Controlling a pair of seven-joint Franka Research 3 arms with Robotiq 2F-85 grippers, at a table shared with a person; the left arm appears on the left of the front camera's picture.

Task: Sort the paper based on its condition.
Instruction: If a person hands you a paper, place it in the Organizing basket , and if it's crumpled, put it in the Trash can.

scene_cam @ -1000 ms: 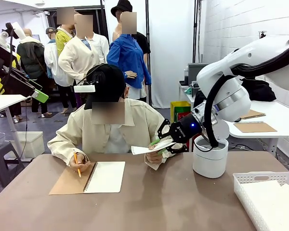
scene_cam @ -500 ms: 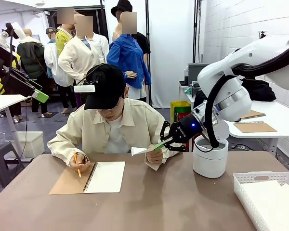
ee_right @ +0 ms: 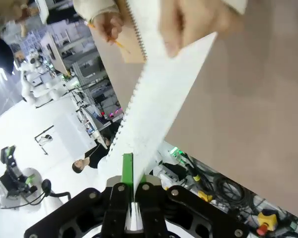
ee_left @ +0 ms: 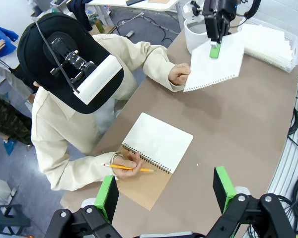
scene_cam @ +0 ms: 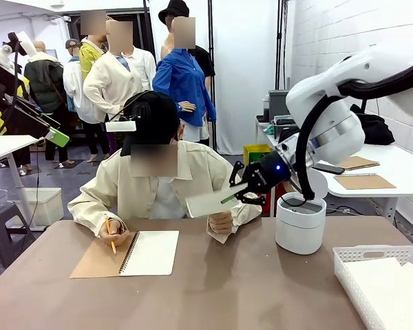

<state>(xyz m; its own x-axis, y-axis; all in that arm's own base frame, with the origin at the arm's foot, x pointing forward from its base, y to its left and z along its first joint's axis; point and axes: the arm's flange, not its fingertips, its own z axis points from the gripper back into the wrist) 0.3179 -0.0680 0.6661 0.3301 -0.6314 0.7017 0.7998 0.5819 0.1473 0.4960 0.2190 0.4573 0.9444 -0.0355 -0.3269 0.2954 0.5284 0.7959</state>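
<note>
The robot's right hand (scene_cam: 228, 198), black with green pads, is clamped tight on one edge of a thin white torn-out notebook sheet (scene_cam: 210, 204), lifting it above the brown counter (scene_cam: 248, 289) just over the person's hand (scene_cam: 221, 223), seemingly a handover taken for sorting. The left hand (ee_left: 165, 191) hangs wide open and empty, high above the spiral-bound notebook (ee_left: 154, 153). Nearby, a white slotted plastic basket (scene_cam: 351, 258) holds flat sheets; a white cylindrical bin (scene_cam: 300, 223) stands beyond, contents unseen.

A notebook (scene_cam: 134, 254) lies at the surface's (scene_cam: 227, 289) left, a basket (scene_cam: 378, 282) right, a paper (scene_cam: 212, 203) held above the middle.
</note>
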